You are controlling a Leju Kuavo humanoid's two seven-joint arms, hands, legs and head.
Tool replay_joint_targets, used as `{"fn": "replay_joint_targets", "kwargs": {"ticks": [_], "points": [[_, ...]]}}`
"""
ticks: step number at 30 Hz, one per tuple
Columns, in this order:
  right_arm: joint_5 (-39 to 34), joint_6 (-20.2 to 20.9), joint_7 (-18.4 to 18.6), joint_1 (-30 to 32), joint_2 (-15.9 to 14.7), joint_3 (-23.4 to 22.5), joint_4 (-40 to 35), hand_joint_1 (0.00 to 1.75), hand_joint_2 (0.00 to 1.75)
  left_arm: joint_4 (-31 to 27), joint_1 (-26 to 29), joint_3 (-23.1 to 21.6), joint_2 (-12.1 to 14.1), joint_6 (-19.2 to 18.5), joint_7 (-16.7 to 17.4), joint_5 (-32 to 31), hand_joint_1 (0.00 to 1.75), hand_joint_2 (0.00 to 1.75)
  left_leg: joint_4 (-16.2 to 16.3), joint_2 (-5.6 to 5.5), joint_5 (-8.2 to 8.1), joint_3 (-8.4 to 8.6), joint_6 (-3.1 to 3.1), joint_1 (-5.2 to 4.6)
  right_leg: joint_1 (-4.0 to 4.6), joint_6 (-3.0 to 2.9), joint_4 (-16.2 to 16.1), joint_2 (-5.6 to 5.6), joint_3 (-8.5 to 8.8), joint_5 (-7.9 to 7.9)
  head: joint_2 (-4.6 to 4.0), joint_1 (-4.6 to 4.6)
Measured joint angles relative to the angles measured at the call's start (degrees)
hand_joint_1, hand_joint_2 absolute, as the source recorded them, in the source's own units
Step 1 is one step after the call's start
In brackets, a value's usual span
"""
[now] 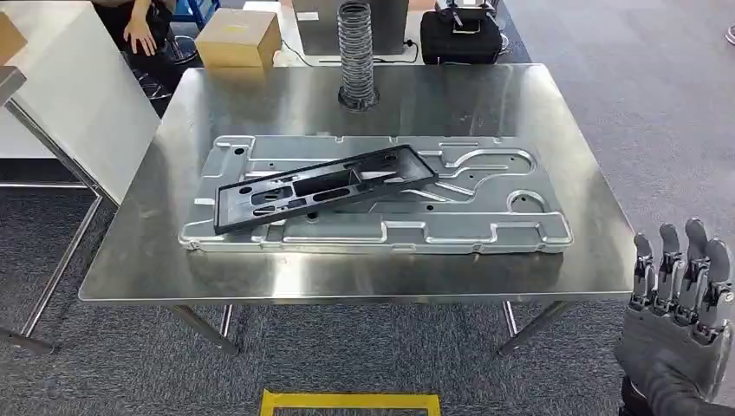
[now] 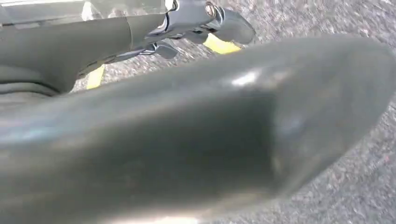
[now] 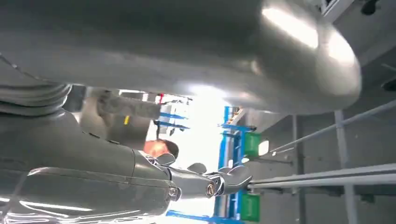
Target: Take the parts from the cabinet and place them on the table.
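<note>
A large silver stamped metal panel (image 1: pixel 494 221) lies flat on the steel table (image 1: pixel 347 279). On top of it, tilted across its left half, rests a long black plastic frame (image 1: pixel 321 186). My right hand (image 1: pixel 680 303) hovers off the table's near right corner with its fingers straight and apart, holding nothing. In the right wrist view that hand (image 3: pixel 140 177) has nothing between thumb and fingers (image 3: pixel 229 179). In the left wrist view my left hand (image 2: pixel 140 121) hangs over grey carpet, its fingers (image 2: pixel 229 25) apart from the thumb and empty.
A coiled ribbed hose (image 1: pixel 356 52) stands at the table's far edge. Behind it are a cardboard box (image 1: pixel 238 36) and a black case (image 1: pixel 460 35). A person's hand (image 1: pixel 139 35) shows at the far left, beside a white table (image 1: pixel 78 95). Yellow tape (image 1: pixel 349 401) marks the floor.
</note>
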Motion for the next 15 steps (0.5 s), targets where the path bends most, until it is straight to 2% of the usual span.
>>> {"fn": "replay_joint_targets", "kwargs": {"ticks": [1,2,3,4,7,9,10,11,12,13,14,15], "points": [[0.0,0.02,0.0,0.26,0.2,-0.28,-0.02,0.0,0.0,0.0,-0.02,0.0,0.0,0.0,0.0,0.02,0.0,0.0,-0.93,0.0,1.62,1.41,-0.01,0.01,-0.02,0.11,0.26,0.01,-0.84,0.4,0.0,0.0],[0.11,-0.09,0.0,0.67,0.46,-0.7,-0.02,0.0,0.0,-0.04,-0.03,0.04,0.0,0.02,-0.02,0.04,0.0,0.0,-4.74,0.0,4.3,4.77,0.02,0.01,-0.09,0.35,0.74,0.02,-2.09,0.97,0.0,0.02],[0.42,-0.55,0.0,0.94,0.52,-0.94,-0.02,0.0,0.0,-0.04,-0.08,0.09,0.0,0.02,-0.09,0.04,0.0,0.0,-9.29,0.0,5.4,8.32,0.1,0.01,-0.14,0.57,1.21,0.08,-3.03,1.43,0.0,-0.02],[1.16,-1.86,0.0,1.29,0.57,-1.07,-0.02,0.0,0.0,-0.04,-0.19,0.13,0.0,-0.02,-0.26,0.02,0.0,0.0,-14.92,-0.08,4.04,12.55,0.28,0.03,-0.14,0.88,1.76,0.07,-3.66,1.75,0.02,-0.04],[1.16,-1.86,0.0,1.32,0.57,-1.07,-0.02,0.0,0.0,-0.04,-0.2,0.13,0.0,-0.02,-0.26,0.0,0.0,0.0,-15.24,-0.08,3.84,12.78,0.28,0.02,-0.11,0.9,1.75,0.07,-3.74,1.75,0.02,-0.04],[1.51,-2.34,-0.02,1.46,0.57,-1.11,-0.02,0.0,0.0,-0.04,-0.26,0.15,0.0,-0.07,-0.33,-0.02,0.0,0.0,-16.53,-0.09,3.16,13.66,0.27,-0.12,0.04,0.99,1.81,0.08,-3.89,1.81,0.02,-0.04],[1.95,-3.07,-0.02,1.82,0.59,-1.2,0.0,0.0,0.0,-0.07,-0.28,0.17,0.0,-0.18,-0.46,-0.04,0.0,0.0,-19.46,-0.13,2.34,14.97,0.41,-0.33,0.13,1.21,2.25,0.04,-4.15,2.02,0.0,-0.02],[3.28,-4.89,0.02,2.45,0.61,-1.44,0.11,0.0,0.0,-0.11,-0.22,0.24,-0.02,-0.37,-0.68,-0.09,0.0,0.0,-19.46,-0.24,2.25,14.59,1.01,-0.49,0.1,1.57,2.0,-0.14,-4.02,2.64,0.0,0.13],[6.48,-10.83,0.02,4.36,0.61,-1.53,1.18,0.0,0.0,-0.11,-0.03,0.37,-0.37,-0.98,-1.11,-0.17,0.0,0.0,-19.88,0.31,4.35,12.95,2.73,-0.26,-0.33,2.92,2.99,0.31,-5.02,1.32,0.0,-0.11],[7.48,-12.36,0.04,4.7,0.59,-1.55,1.77,0.0,0.0,-0.13,-0.07,0.37,-0.35,-1.05,-1.11,-0.2,0.0,0.0,-19.87,0.38,4.92,12.2,3.21,-0.25,-0.39,3.19,5.6,0.36,-5.79,-2.27,0.0,0.13],[8.4,-13.91,0.04,5.07,0.52,-1.51,2.7,0.0,0.0,-0.13,-0.12,0.37,-0.37,-1.18,-1.11,-0.26,0.0,0.0,-19.85,0.45,5.57,11.41,3.28,-0.29,-0.53,3.49,9.85,0.36,-6.74,-6.05,0.0,0.17],[9.68,-16.62,0.06,5.46,0.46,-1.42,4.06,0.0,0.0,-0.13,-0.19,0.37,-0.37,-1.22,-1.11,-0.46,0.0,0.0,-19.79,0.5,6.2,10.66,3.38,-0.35,-0.65,3.71,14.31,0.35,-7.66,-8.78,0.0,0.13]]}}
